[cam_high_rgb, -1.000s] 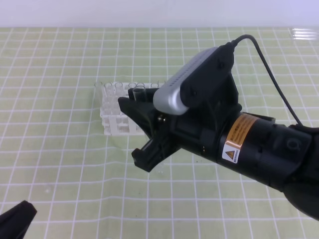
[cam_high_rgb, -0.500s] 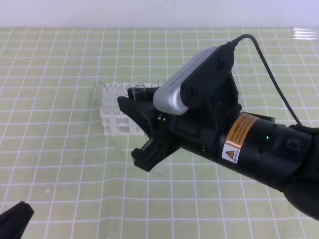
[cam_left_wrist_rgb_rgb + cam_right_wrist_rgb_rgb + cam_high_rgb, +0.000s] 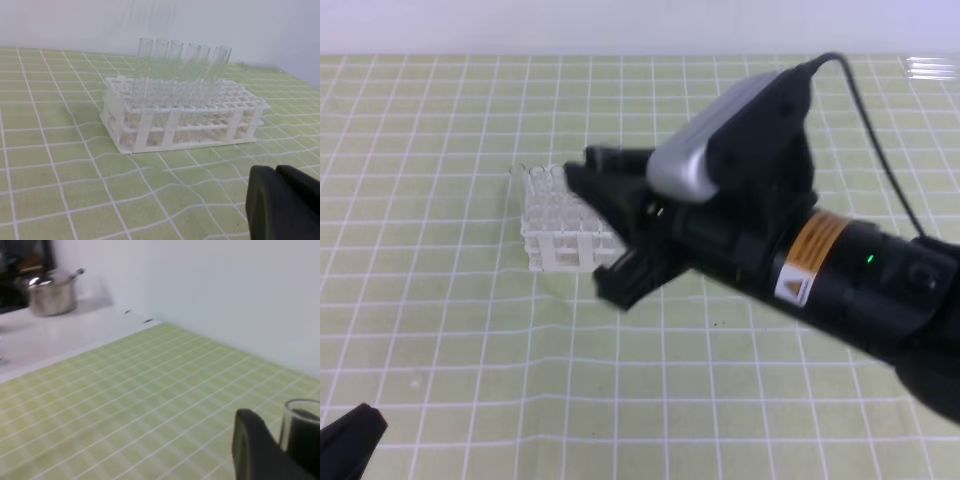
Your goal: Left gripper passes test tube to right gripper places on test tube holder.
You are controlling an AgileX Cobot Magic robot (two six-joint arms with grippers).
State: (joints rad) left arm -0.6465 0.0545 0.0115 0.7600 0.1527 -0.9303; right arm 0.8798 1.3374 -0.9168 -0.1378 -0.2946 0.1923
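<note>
The white test tube holder (image 3: 552, 240) stands on the green grid mat left of centre, with several clear tubes upright in it (image 3: 185, 117). My right gripper (image 3: 588, 232) hangs tilted over the holder's right part, its black fingers hiding that end. It is shut on the test tube (image 3: 300, 427), whose open glass rim shows between the fingers (image 3: 250, 450) in the right wrist view. The tube is only a blurred dark stub (image 3: 608, 157) from above. My left gripper (image 3: 350, 440) sits low at the near left corner, shut and empty, its fingertips (image 3: 285, 205) well in front of the holder.
The green grid mat (image 3: 440, 330) covers the table out to a white wall at the back. A small clear object (image 3: 930, 68) lies at the far right corner. A metal pot (image 3: 50, 290) stands on a white ledge beyond the mat.
My right gripper has swung up and slightly to the right with the tube, now covering a little less of the holder. The left gripper has stayed where it was.
</note>
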